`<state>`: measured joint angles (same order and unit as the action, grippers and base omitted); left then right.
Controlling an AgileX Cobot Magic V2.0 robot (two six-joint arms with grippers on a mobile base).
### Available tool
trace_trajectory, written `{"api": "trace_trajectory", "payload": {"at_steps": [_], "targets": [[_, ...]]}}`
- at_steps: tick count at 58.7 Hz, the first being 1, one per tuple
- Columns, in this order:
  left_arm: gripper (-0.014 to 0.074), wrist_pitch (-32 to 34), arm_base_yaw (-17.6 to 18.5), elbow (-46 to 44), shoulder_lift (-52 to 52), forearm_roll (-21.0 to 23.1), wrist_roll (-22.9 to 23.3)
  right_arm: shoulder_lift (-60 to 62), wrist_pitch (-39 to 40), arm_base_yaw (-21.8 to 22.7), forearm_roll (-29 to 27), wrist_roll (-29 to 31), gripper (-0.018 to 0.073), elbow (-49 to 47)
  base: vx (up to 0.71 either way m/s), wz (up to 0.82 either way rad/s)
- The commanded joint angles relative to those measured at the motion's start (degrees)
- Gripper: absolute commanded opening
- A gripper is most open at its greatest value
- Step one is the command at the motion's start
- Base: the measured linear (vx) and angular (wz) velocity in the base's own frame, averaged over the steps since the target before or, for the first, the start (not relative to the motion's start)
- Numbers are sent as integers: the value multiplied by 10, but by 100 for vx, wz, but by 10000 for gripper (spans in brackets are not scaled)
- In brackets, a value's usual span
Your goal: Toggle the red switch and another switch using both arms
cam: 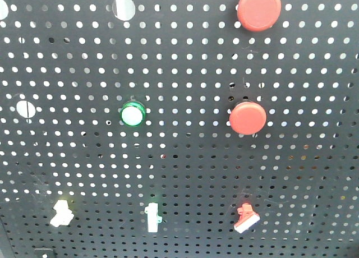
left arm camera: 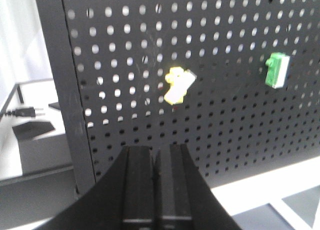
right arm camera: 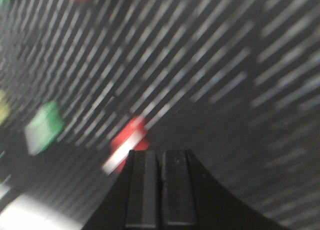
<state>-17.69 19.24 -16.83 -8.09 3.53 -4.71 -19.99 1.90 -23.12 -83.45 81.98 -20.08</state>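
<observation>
Red switch (cam: pixel 246 219), small, white-tipped lever

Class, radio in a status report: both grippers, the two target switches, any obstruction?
Left gripper shut, lined up below yellow switch, apart. Right gripper shut, by red switch; view blurred. Nothing in the way on pegboard.

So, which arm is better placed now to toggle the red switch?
Right. The right fingers, shut, point just beside the red switch in the right wrist view; the left fingers face the yellow switch instead.
</observation>
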Motion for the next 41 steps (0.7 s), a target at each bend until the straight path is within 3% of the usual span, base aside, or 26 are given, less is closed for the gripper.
{"api": "trace_trajectory", "payload": {"at_steps": [1,6,41], "targets": [[3,36,4,-15,-7,1,2,31,72,4,-5,30,-6,-16,0,0],[3,36,4,-15,-7,2,2,44,99,4,-5,30,-6,-16,0,0],[3,36,4,-15,-7,2,2,46,98,4,-21,25,-6,-16,0,0]]}}
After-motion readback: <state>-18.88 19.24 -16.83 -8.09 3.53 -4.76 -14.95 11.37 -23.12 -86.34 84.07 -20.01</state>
